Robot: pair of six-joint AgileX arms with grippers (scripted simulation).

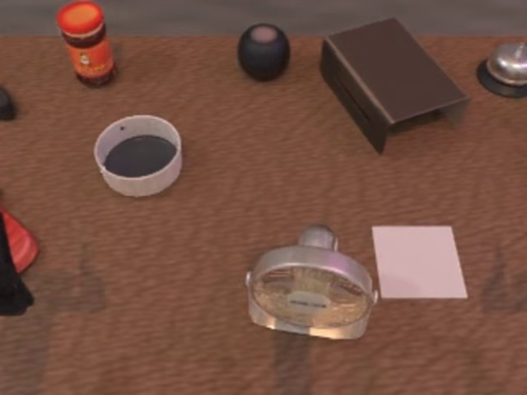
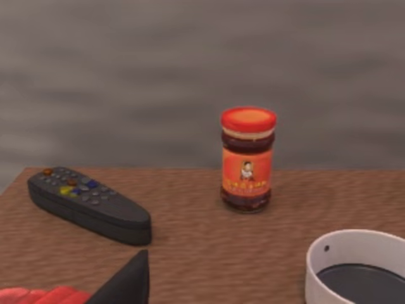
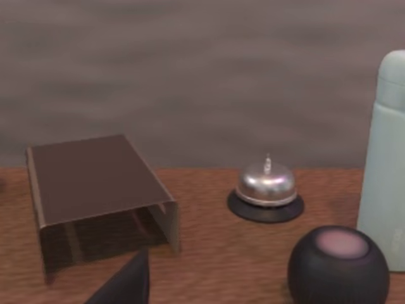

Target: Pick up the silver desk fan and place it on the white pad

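Observation:
The silver desk fan (image 1: 311, 295) lies near the table's front, just right of centre, its wire cage facing up and its rounded base (image 1: 318, 238) pointing to the back. The white pad (image 1: 418, 262) lies flat just to its right, a narrow gap apart. Only the left arm's dark fingertip shows in the top view. In the left wrist view one dark fingertip (image 2: 134, 282) shows over bare wood, with a red object beside it. A matching fingertip (image 3: 130, 282) shows in the right wrist view, in front of the brown box. Neither wrist view shows the fan or the pad.
A white bowl (image 1: 138, 155) with a dark inside stands at mid left. Along the back are a red-lidded jar (image 1: 85, 43), a dark ball (image 1: 263, 51), an open brown box (image 1: 391, 74) and a bell (image 1: 509, 67). A remote (image 2: 88, 204) and a red object (image 1: 12, 263) are at the left edge.

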